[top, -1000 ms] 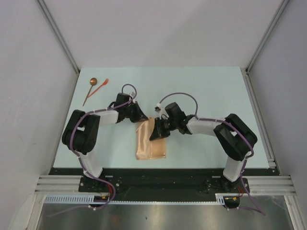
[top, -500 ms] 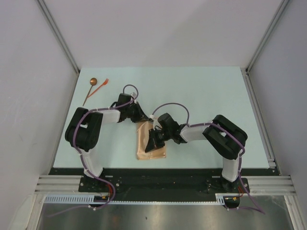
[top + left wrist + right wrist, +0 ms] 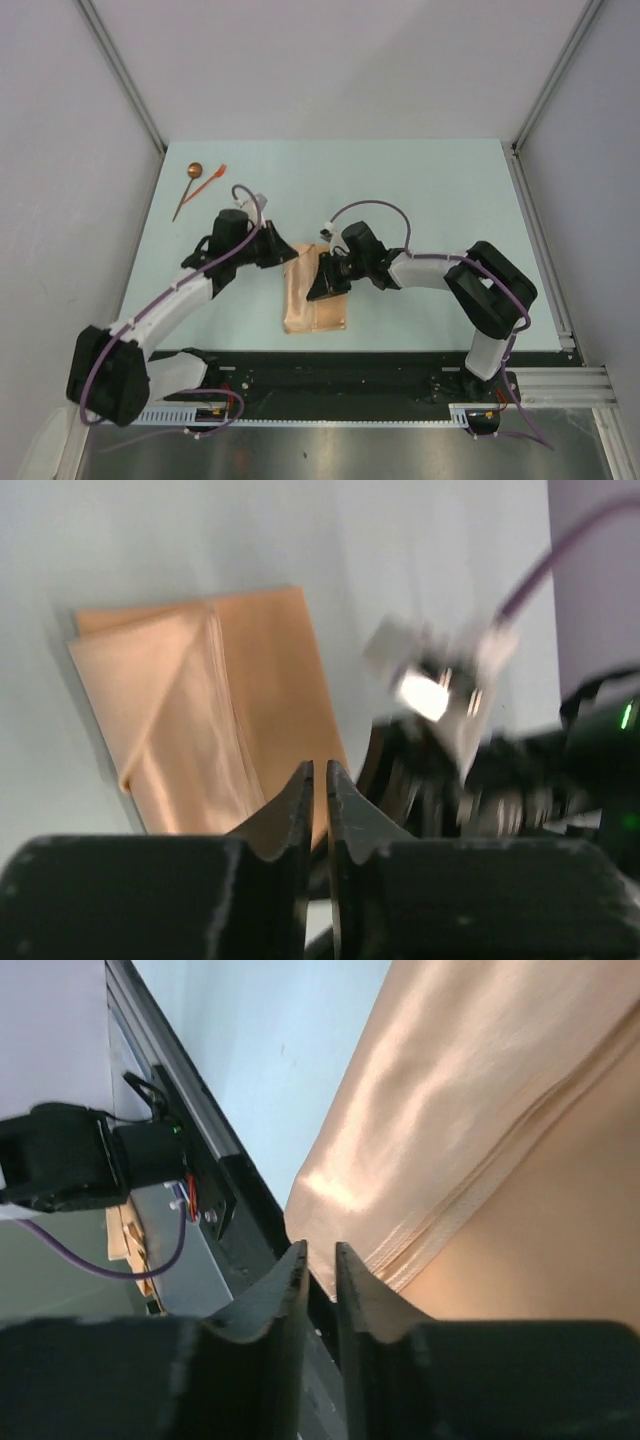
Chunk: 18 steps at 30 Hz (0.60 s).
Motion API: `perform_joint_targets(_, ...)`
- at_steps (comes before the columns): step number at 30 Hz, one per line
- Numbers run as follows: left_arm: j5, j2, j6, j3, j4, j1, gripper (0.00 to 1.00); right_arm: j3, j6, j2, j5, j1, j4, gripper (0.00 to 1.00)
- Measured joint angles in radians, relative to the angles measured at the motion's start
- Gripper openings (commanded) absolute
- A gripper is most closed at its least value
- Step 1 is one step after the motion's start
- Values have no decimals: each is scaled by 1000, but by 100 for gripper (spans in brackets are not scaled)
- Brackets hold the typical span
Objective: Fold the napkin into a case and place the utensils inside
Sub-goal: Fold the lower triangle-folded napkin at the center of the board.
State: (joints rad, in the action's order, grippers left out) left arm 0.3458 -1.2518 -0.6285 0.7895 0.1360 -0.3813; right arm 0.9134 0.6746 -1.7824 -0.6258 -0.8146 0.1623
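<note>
The napkin (image 3: 312,305) lies folded into a narrow tan-orange case near the table's front middle; it also shows as layered cloth in the left wrist view (image 3: 200,710) and the right wrist view (image 3: 480,1110). My left gripper (image 3: 292,254) hovers just off its far left corner, jaws (image 3: 320,772) a narrow slit apart with nothing between them. My right gripper (image 3: 319,288) sits over the case's upper right part, jaws (image 3: 320,1252) slightly apart and empty, the cloth's hem just beyond the tips. The utensils, a dark-handled spoon (image 3: 188,190) and an orange-red fork-like piece (image 3: 212,179), lie at the far left.
The pale blue table (image 3: 430,190) is bounded by grey walls and metal corner posts. A black rail (image 3: 350,365) with the arm bases runs along the near edge. The right arm (image 3: 480,770) shows blurred close by in the left wrist view.
The left arm has stretched out low to the left, its gripper still at the napkin's far corner. The right gripper went down the cloth and came back up. The right jaws have parted slightly.
</note>
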Motion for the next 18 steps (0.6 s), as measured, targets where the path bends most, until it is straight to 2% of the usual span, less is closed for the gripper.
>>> perform_joint_targets(4, 14, 194, -28, -217, 2, -38, 2, 21, 4, -8, -23, 82, 15, 31)
perform_joint_targets(7, 29, 276, -62, -340, 13, -64, 2, 105, 14, -79, -50, 110, 35, 31)
perform_joint_targets(9, 34, 327, -90, -405, 11, -78, 2, 174, 27, -142, -70, 109, 58, 27)
perform_joint_targets(10, 35, 350, -100, -429, 9, -81, 2, 205, 33, -172, -80, 105, 71, 20)
perform_joint_targets(13, 36, 391, -124, -476, 3, -84, 1, 274, 58, -241, -104, 94, 106, 7)
perform_joint_targets(18, 55, 363, -151, -532, -57, -84, 0, 312, 128, -339, -148, 67, 192, 1)
